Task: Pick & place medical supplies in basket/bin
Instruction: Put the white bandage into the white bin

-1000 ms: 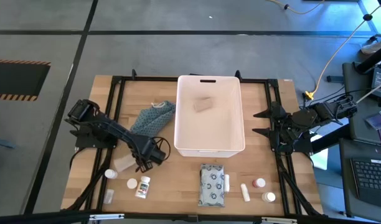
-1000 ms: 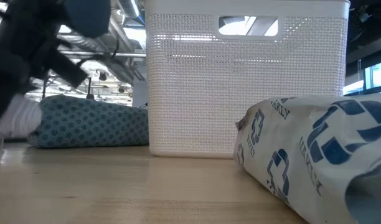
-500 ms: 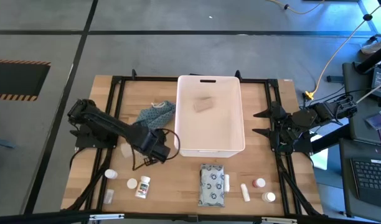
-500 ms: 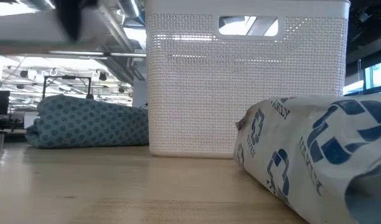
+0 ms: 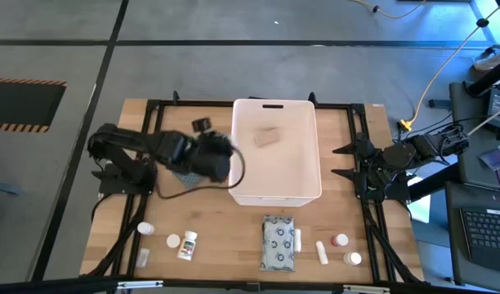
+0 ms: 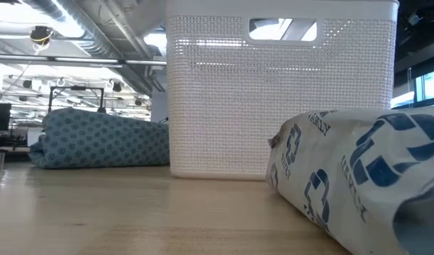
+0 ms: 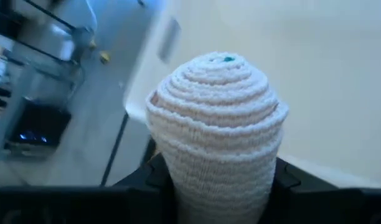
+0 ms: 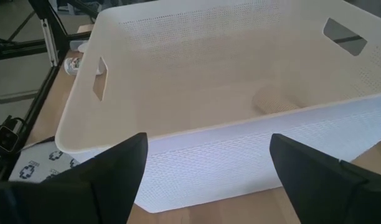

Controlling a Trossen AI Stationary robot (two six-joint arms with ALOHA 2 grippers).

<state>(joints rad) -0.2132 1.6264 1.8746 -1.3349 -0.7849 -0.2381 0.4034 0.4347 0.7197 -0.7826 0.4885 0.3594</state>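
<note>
Lifted from the table's near-left area since the earlier frame, the left gripper [image 5: 220, 157] now hovers at the white bin's [image 5: 317, 163] left wall, clamped on a beige bandage roll [image 7: 216, 118]. One roll [image 5: 266, 136] already lies inside the bin. Bottles [image 5: 187, 243] at front left, the patterned pack [image 5: 279, 242] and tubes [image 5: 322, 251] in front remain. At right, the right gripper [image 8: 206, 180] waits with fingers wide apart, holding nothing.

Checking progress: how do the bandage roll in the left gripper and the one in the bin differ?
The held bandage roll is clamped in the left gripper by the bin wall; the other bandage roll lies loose on the bin floor. Both are beige.
</note>
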